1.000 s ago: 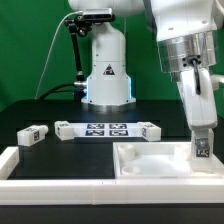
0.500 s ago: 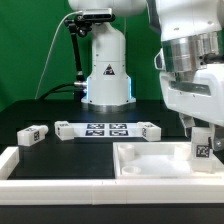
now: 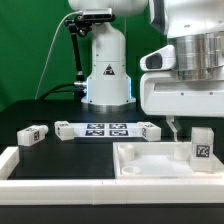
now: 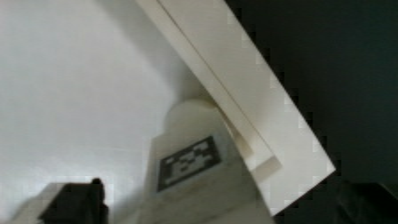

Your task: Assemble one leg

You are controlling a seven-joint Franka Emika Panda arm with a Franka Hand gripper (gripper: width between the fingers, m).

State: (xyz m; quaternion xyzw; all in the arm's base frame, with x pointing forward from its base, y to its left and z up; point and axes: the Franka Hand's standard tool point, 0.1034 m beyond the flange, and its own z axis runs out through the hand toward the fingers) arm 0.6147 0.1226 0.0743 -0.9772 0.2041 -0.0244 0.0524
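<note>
A plain green backdrop (image 3: 30,60) fills the space behind the scene, darker toward the exterior view's left. Below it lies a black tabletop (image 3: 90,150) — matte, evenly lit — edged at the front by a white raised border (image 3: 60,184).

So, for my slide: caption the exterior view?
Leg stands upright in a corner of the white panel, exterior view's right.

The leg (image 3: 202,146) is seen as 1 small, stubby white block. It is stood upright on the white panel (image 3: 150,166), at that panel's end on the exterior view's right. 1 square black-and-white marker is shown on its near face.
</note>
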